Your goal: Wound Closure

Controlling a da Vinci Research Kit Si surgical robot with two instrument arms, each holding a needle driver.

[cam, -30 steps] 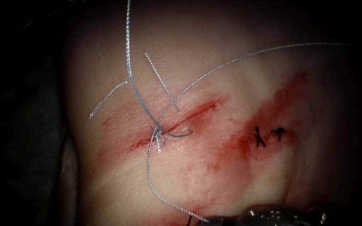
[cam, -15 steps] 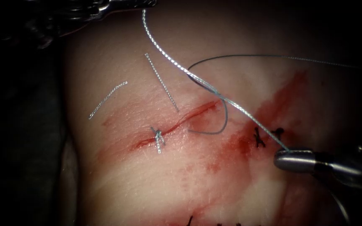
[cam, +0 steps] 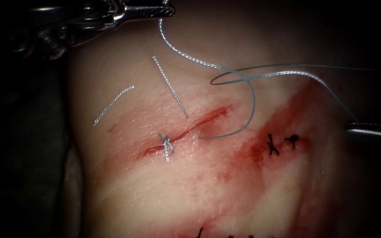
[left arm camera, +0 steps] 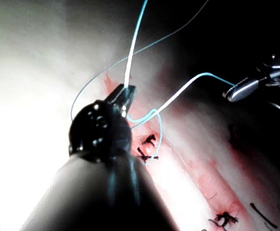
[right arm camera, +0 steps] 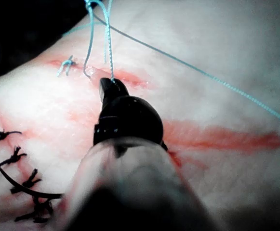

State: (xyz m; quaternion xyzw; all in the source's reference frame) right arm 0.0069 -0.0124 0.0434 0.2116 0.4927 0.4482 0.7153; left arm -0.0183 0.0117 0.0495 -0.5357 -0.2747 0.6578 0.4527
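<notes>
The thread runs from the left tool, whose jaws are closed on it at the top of the endoscope view, down in a loop over the right end of the cut and across to the right tool, which also grips it. Half a second ago the strand ran taut; now it hangs slack and the right tool has drawn back toward the right edge. A knotted stitch sits on the cut. The needle cannot be made out. Two cut ends of thread lie on the tissue left of the cut.
</notes>
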